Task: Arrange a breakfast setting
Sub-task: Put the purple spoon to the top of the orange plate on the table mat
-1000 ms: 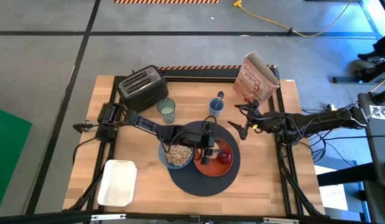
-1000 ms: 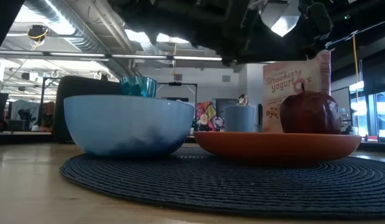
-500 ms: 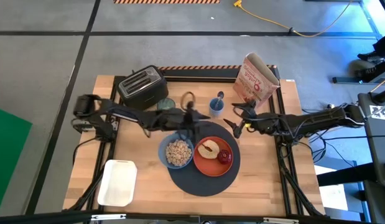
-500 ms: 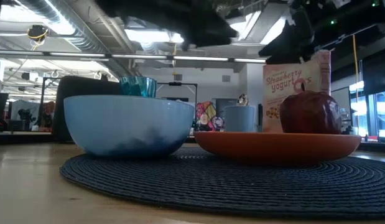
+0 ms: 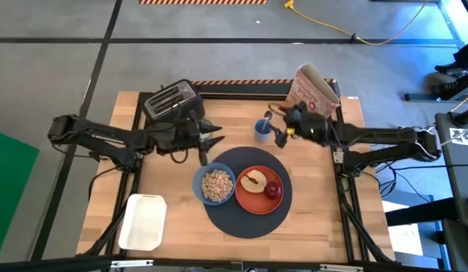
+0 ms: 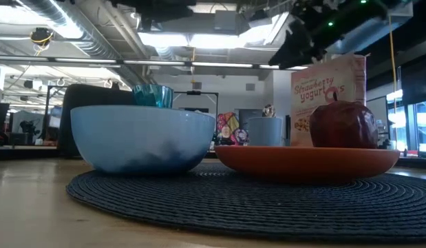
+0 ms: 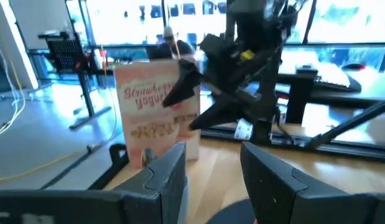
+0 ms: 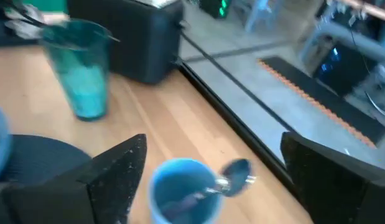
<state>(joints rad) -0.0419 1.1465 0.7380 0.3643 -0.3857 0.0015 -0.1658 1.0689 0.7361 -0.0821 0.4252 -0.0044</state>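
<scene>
Low view: cereal box (image 6: pixel 329 96) reads "Strawberry yogurt" (partly cut off). Left hand (image 5: pixel 211 141), fingers spread, has pulled back off the mat (image 5: pixel 245 211) to beside the toaster (image 5: pixel 173 105). Right hand (image 5: pixel 280 130), spread, moved over the blue cup (image 5: pixel 262 130) holding the spoon (image 8: pixel 232 171). Bowl (image 5: pixel 215 185) and plate (image 5: pixel 260 189) unmoved on mat; tumbler (image 8: pixel 80 68) by toaster.

The left gripper (image 5: pixel 213 143) has withdrawn from above the orange plate (image 5: pixel 258 189) to beside the toaster (image 5: pixel 173 106). The right gripper (image 5: pixel 277 133) has advanced over the blue cup (image 5: pixel 262 130), fingers spread.
</scene>
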